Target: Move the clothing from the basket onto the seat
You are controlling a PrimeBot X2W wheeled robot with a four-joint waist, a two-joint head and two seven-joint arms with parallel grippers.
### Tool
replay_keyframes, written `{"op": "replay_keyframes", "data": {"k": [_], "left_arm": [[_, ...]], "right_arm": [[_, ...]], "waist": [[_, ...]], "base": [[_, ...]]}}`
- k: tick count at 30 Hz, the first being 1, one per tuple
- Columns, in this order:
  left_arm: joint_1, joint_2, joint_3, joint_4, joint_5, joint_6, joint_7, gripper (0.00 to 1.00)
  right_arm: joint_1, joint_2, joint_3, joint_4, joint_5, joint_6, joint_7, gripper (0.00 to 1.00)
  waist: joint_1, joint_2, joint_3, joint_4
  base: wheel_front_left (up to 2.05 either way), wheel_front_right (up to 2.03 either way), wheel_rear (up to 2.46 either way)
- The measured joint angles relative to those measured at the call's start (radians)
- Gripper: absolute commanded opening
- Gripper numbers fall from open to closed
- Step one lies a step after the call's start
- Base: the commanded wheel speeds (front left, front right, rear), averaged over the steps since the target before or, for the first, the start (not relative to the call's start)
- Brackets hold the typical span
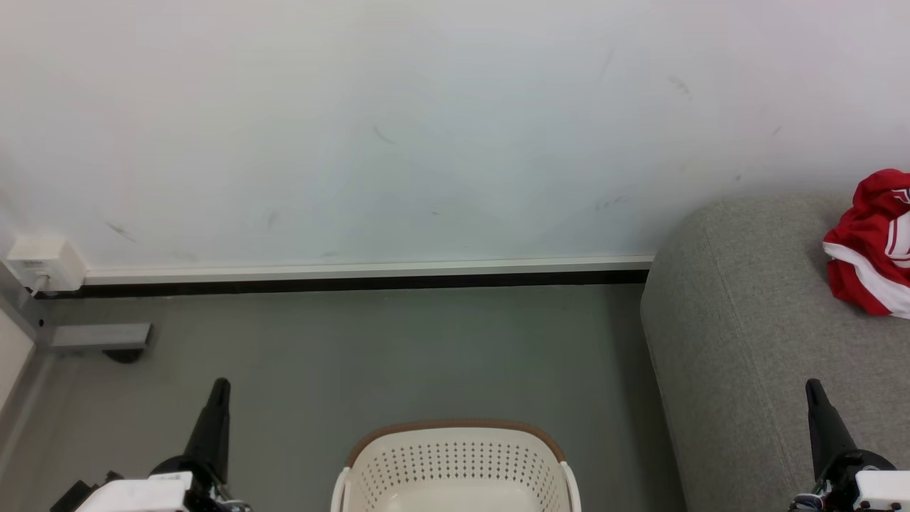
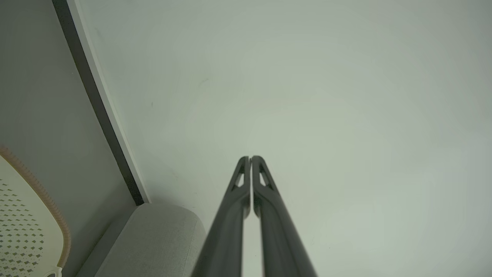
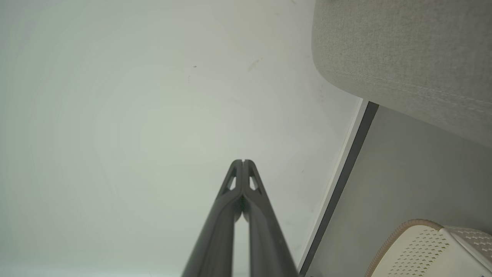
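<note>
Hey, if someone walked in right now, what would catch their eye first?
The bright red and white clothing bunched on the grey sofa at the far right of the head view. Next comes the cream perforated basket at bottom centre, flanked by the shut left gripper and right gripper.

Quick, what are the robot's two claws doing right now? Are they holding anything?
Left gripper: closed, holding nothing.
Right gripper: closed, holding nothing.
</note>
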Motion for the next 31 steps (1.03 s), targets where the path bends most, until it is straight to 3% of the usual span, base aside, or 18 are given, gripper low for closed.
{"op": "replay_keyframes", "data": {"k": [31], "left_arm": [[0.0, 0.0, 0.0, 0.0, 0.0, 0.0, 0.0, 0.0]], "right_arm": [[0.0, 0.0, 0.0, 0.0, 0.0, 0.0, 0.0, 0.0]], "waist": [[0.0, 0.0, 0.0, 0.0]], "base": [[0.0, 0.0, 0.0]]}}
